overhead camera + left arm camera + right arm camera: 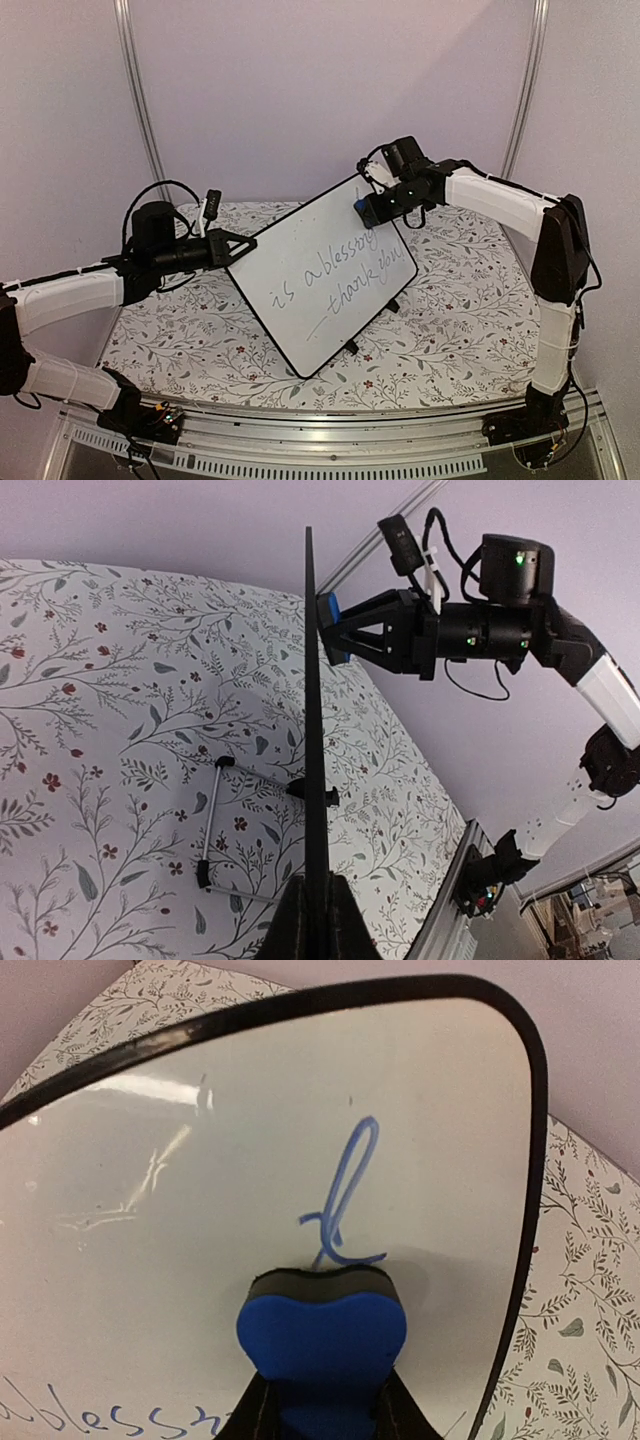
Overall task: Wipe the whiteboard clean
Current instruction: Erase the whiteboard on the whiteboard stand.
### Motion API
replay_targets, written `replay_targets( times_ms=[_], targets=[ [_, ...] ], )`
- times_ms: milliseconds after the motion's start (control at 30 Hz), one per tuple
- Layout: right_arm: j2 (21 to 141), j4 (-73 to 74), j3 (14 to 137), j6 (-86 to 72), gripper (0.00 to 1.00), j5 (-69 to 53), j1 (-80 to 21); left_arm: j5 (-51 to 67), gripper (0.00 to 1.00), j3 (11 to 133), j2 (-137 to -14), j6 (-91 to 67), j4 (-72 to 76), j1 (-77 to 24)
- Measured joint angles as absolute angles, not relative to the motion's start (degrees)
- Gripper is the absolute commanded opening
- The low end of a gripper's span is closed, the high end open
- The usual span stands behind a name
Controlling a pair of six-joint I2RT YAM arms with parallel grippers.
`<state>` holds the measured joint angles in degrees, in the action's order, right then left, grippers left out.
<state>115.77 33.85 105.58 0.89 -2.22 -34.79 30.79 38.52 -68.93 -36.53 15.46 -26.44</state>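
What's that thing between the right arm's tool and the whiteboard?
A blue eraser, clamped in the right tool and pressed against the whiteboard; the right wrist view shows it best.

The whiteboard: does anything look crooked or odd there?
Yes. The whiteboard is tilted askew, its writing slanting uphill, because the left gripper clamps its edge. The right gripper presses a blue eraser against it.
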Motion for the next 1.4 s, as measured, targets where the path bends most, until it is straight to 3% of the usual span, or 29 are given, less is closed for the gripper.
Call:
replay_targets(
  times_ms=[367,700,933,1400],
  targets=[
    [112.8,33.9,99.5,0.9,0.00,-2.3,-34.4,30.9,0.00,38.5,-68.9,-36.5,15.5,-26.5],
    [118.0,37.6,112.2,0.9,0.00,-2.3,-33.5,31.2,0.00,38.6,-68.9,-36.2,15.6,-26.5],
    [119.2,37.6,113.9,0.9,0.00,-2.2,-33.2,30.9,0.00,38.6,-68.9,-36.2,15.4,-26.5],
    [114.2,33.9,100.7,1.0,0.00,-2.0,-32.8,30.4,0.00,38.6,-68.9,-36.4,15.1,-26.5]
  ],
)
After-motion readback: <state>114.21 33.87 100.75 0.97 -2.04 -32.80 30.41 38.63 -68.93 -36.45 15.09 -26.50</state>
